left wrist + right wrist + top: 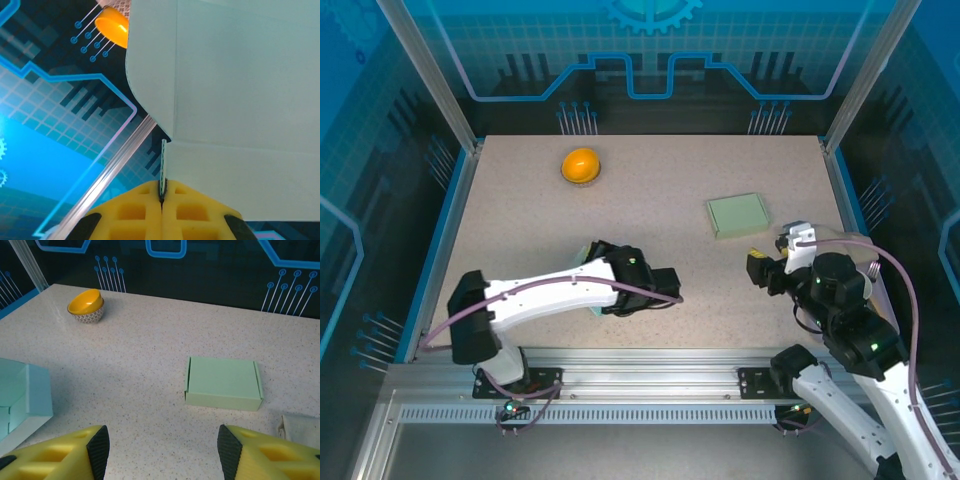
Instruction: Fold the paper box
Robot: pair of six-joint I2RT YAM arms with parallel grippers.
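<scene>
left wrist: left tool pinches paper box; right wrist: right tool spread, empty.

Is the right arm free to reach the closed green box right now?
Probably yes: the right gripper is open and empty, and only bare table lies between it and the closed green box.

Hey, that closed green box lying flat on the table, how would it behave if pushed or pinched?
The green box looks like thin card, so probably light, sliding across the table rather than tipping. Being hollow, it might dent under a hard pinch.
</scene>
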